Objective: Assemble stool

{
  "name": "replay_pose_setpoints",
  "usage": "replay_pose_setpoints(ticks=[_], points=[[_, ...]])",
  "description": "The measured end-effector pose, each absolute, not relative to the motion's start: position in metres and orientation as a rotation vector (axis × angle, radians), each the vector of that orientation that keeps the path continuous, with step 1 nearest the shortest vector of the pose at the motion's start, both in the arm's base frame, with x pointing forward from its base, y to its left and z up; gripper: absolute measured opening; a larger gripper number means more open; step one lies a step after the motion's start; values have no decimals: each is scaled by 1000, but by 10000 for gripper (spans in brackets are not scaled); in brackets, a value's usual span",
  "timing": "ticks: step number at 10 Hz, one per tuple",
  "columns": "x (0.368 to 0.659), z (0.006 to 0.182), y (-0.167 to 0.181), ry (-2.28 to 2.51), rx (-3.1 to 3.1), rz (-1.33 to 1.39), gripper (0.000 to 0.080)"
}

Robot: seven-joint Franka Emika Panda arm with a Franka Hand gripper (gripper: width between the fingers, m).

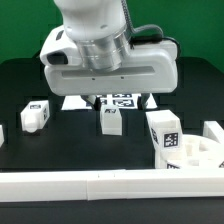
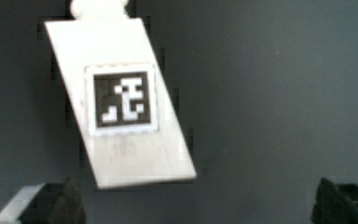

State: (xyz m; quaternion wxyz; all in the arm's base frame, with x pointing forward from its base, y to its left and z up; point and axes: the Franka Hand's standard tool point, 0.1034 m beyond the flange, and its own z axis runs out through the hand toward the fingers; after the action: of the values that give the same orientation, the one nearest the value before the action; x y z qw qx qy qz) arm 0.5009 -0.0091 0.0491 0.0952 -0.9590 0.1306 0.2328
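Note:
In the wrist view a white block leg (image 2: pixel 126 105) with a black-and-white tag lies on the dark table, slightly tilted. My gripper (image 2: pixel 202 205) is open above the table, with the leg's near end just ahead of the gap, closer to one dark fingertip (image 2: pixel 55 202) than the other; nothing is held. In the exterior view the arm's hand (image 1: pixel 110 60) hangs over the middle leg (image 1: pixel 110 120), fingertips showing. Another leg (image 1: pixel 35 115) lies at the exterior view's left and a third (image 1: pixel 165 133) stands at its right, on the round seat (image 1: pixel 207 152).
The long white rail (image 1: pixel 100 185) runs along the front of the table. The marker board (image 1: pixel 122 100) lies behind the middle leg. A further white piece (image 1: pixel 2 133) shows at the far left edge.

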Motion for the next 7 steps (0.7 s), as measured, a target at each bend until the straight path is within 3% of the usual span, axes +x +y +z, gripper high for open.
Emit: replay_pose_setpoints(ticks=[2, 7], points=[[498, 40, -23, 351, -2808, 905, 649], [494, 36, -24, 406, -2787, 954, 649]])
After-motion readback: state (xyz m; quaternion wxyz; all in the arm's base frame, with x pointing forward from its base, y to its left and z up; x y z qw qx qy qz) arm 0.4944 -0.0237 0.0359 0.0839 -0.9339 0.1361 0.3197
